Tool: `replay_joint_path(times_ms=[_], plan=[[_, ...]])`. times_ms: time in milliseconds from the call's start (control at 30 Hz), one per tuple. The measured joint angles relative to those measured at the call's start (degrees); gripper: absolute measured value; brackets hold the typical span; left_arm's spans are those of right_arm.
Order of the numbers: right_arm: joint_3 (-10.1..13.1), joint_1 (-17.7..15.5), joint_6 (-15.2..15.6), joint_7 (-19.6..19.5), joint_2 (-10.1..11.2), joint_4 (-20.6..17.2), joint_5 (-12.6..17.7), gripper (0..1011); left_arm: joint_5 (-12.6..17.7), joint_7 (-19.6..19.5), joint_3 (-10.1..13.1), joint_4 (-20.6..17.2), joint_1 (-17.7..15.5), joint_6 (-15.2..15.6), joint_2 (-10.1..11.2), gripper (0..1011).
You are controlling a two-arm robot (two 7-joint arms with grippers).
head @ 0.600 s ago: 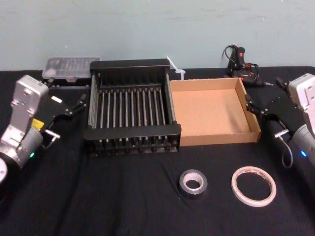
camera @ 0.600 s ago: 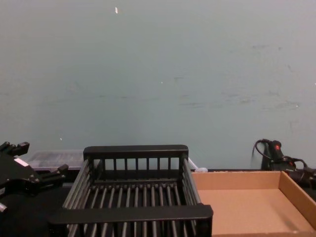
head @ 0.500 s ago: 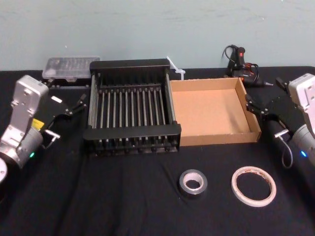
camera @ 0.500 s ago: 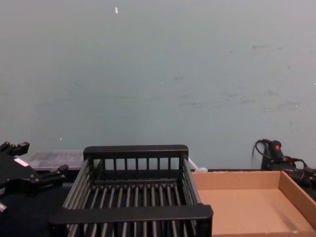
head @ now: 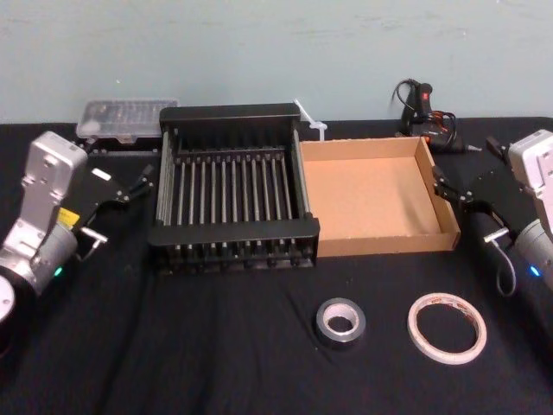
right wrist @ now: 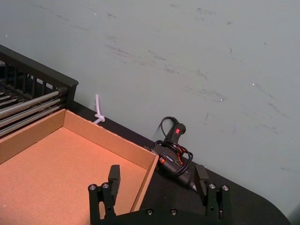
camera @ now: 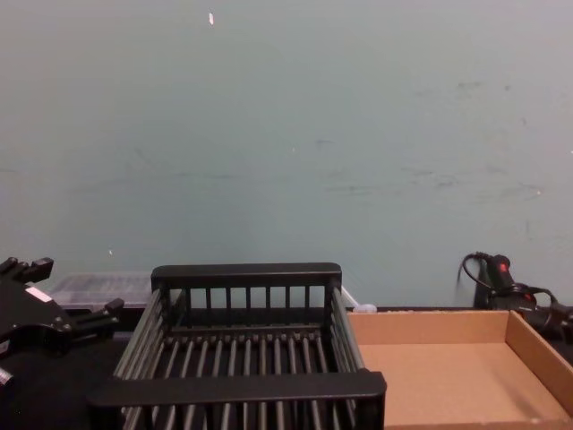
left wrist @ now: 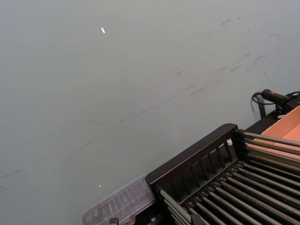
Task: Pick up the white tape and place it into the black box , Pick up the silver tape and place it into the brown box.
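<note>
The white tape [head: 446, 327] lies flat on the black cloth at the front right. The silver tape [head: 340, 322] lies just left of it, and the two do not touch. Behind them stand the black box [head: 229, 235] and, against its right side, the brown box [head: 380, 244]; nothing lies in either one. My left gripper [head: 117, 173] hovers open left of the black box [camera: 242, 387], seen also from the chest [camera: 67, 288]. My right gripper [right wrist: 158, 174] is open over the brown box's [right wrist: 28, 138] right wall, well behind the tapes [head: 467, 173].
A clear plastic case [head: 125, 117] sits behind the black box's left corner. A glue gun with coiled cable [head: 423, 108] lies behind the brown box, and a white zip tie [head: 309, 121] lies between the boxes at the back. A wall closes the far edge.
</note>
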Motion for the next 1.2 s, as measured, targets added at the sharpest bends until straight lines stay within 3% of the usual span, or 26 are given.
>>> replay_joint_path(times_ms=[633,867,1200], plan=[[0.1,0.0,0.0,0.1,0.0,0.0,0.0,1002,0.0,0.0,0.0,0.0,0.0,0.0,0.0,1001],[2.0,-1.4,0.4,1.5,0.6,-1.8,0.7,1002,0.0,0.0,0.0,0.0,0.0,0.0,0.0,1001],[7.0,-7.2,3.6,4.0,4.3,-9.7,5.0,1003,0.0,0.0,0.0,0.0,0.0,0.0,0.0,1001]])
